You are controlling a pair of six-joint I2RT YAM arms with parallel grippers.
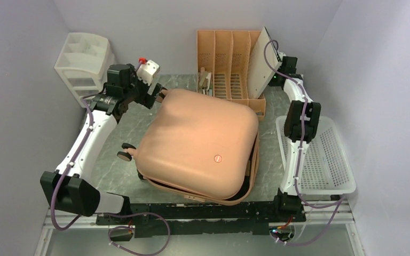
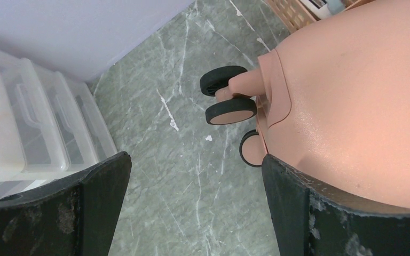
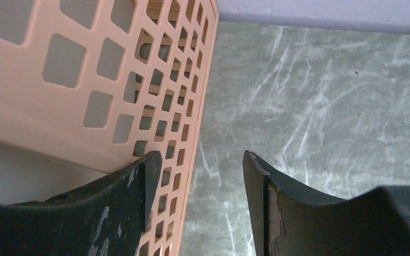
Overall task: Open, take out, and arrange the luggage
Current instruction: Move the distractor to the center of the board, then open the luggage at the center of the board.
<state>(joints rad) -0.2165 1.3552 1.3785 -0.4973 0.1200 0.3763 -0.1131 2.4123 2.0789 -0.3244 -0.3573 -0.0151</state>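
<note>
Left end effector [image 2: 197,170] wide open beside luggage [image 2: 352,96]; right end effector [image 3: 200,170] half-open.

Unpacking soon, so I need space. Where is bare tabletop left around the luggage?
Bare table shows left of the luggage, between its wheels and the drawer unit, and just right of the file rack. The luggage fills the middle; the rack crowds the back.

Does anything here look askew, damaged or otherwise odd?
The luggage lies at an angle on the table, and its upper shell sits shifted off the lower one at the near right corner, leaving a gap. The left gripper's fingers look scuffed.
</note>
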